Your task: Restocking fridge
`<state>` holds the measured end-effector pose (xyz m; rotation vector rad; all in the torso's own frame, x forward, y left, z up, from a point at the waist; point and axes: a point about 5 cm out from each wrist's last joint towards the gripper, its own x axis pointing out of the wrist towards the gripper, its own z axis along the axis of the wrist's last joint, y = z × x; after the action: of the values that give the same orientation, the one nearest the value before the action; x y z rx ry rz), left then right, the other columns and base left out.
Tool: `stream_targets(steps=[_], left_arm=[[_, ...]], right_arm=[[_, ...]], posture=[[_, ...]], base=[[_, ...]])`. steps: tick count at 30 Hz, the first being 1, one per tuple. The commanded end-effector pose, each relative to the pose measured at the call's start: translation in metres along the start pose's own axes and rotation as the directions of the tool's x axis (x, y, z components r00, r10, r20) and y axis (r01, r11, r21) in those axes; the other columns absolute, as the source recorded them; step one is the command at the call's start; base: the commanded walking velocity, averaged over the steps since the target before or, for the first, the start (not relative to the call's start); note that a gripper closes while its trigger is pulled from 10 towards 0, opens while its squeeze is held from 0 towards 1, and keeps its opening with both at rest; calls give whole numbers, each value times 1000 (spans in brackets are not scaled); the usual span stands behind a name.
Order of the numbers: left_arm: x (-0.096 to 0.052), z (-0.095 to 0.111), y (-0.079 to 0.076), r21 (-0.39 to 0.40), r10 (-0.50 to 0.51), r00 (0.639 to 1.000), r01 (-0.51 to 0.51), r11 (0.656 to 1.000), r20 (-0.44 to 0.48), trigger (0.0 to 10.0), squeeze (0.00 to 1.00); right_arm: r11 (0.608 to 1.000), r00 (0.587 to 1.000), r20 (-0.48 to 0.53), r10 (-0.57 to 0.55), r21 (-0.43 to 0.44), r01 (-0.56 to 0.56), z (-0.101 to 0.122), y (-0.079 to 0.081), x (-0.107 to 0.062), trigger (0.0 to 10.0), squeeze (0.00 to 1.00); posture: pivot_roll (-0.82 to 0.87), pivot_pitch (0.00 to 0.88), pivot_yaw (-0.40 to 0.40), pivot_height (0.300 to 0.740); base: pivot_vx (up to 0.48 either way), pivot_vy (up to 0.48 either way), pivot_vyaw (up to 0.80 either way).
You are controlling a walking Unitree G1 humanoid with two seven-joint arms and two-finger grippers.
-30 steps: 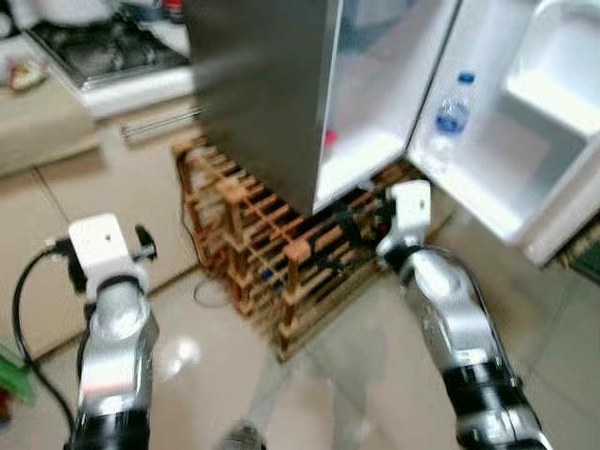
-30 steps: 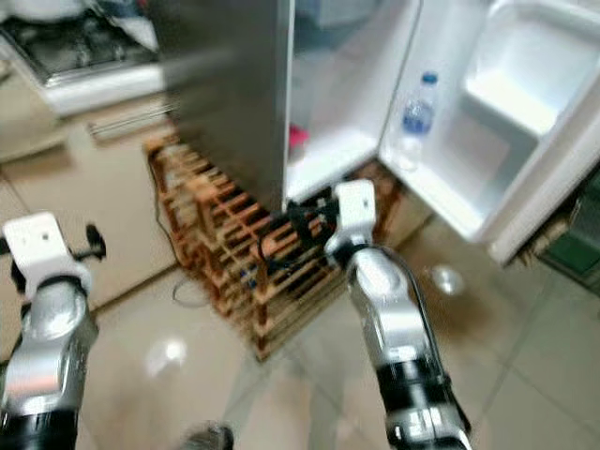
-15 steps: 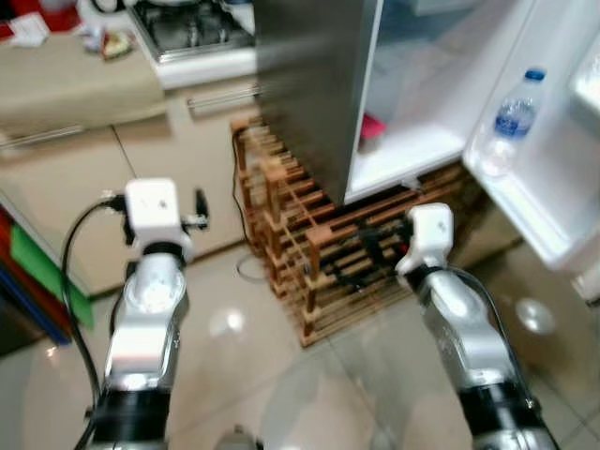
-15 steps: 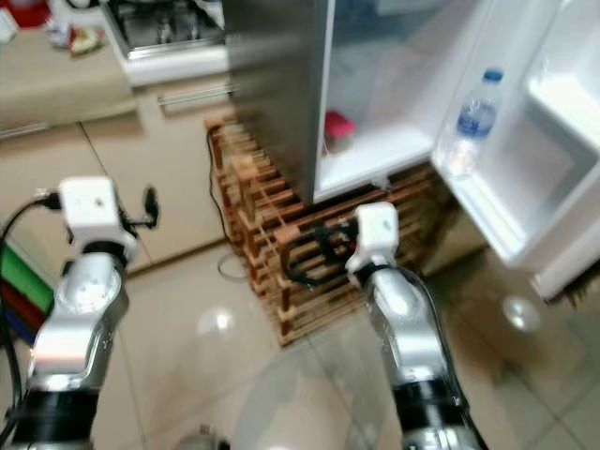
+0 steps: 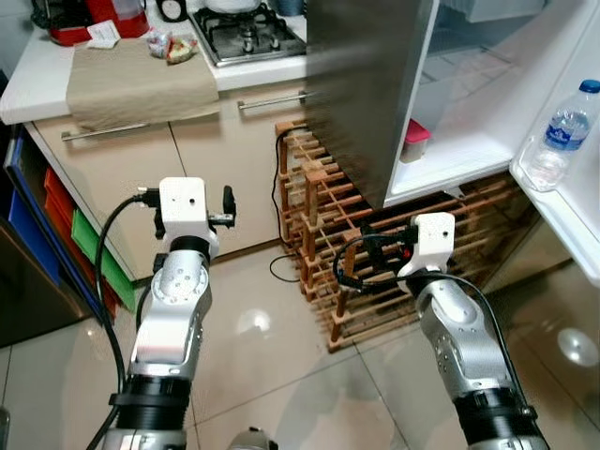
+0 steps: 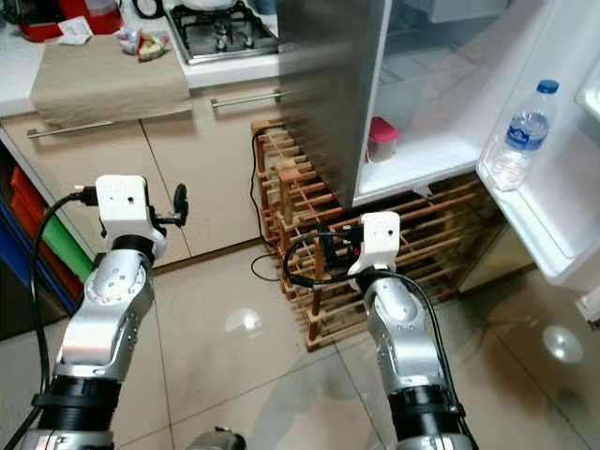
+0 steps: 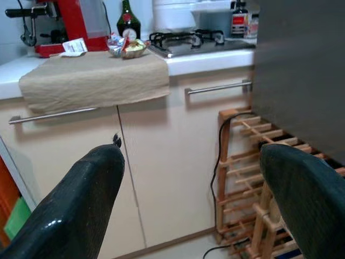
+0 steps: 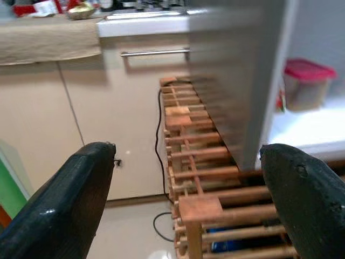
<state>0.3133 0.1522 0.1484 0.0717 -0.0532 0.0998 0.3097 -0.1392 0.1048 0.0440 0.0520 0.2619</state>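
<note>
Standing open at the upper right of the frame, the fridge (image 5: 370,94) showed its grey side panel and a white interior, with a red-lidded container (image 5: 413,141) on the lowest inner shelf and a water bottle (image 5: 557,136) upright in the door shelf (image 5: 562,211) at the far right. Below the fridge, at centre, sat a wooden rack (image 5: 347,253) with a black cable trailing beside it on the tiled floor (image 5: 272,366). The left gripper (image 7: 188,199) was raised in the left half of the frame before the cream cabinets (image 5: 141,178), its two black fingers (image 7: 75,205) spread wide and holding nothing. The right gripper (image 8: 188,199) hung at centre right, just in front of the rack, its fingers (image 8: 70,199) likewise set well apart and empty (the wrist view looked past them to the rack and the container). Along the upper left ran the counter (image 5: 37,84), draped with a beige cloth (image 5: 141,84), with a gas hob (image 5: 246,33) beside it and a red appliance (image 5: 89,17) at the back corner.
</note>
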Motion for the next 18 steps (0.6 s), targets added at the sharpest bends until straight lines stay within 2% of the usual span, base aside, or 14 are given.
stream_targets(steps=[1,3,11,18], left_arm=[[6,7,2,-20,15,1000,-14,1000,20,10000,0],[6,10,-2,-64,-25,999,27,998,34,10000,0],[15,10,-11,-86,-20,1000,21,996,9,10000,0],[17,12,-16,-94,-35,999,35,995,8,10000,0]], right_arm=[[1000,1000,12,22,-22,-22,6,3,5,10000,129],[999,998,52,19,-30,-17,16,3,8,10000,133],[999,983,184,-15,-25,20,53,5,25,10000,133],[1000,985,173,2,-25,3,51,9,25,10000,137]], posture=[[-3,0,-15,740],[-7,0,-9,740],[-44,0,26,740],[-42,0,25,740]], base=[[0,0,556],[150,0,556],[480,0,533],[480,0,515]])
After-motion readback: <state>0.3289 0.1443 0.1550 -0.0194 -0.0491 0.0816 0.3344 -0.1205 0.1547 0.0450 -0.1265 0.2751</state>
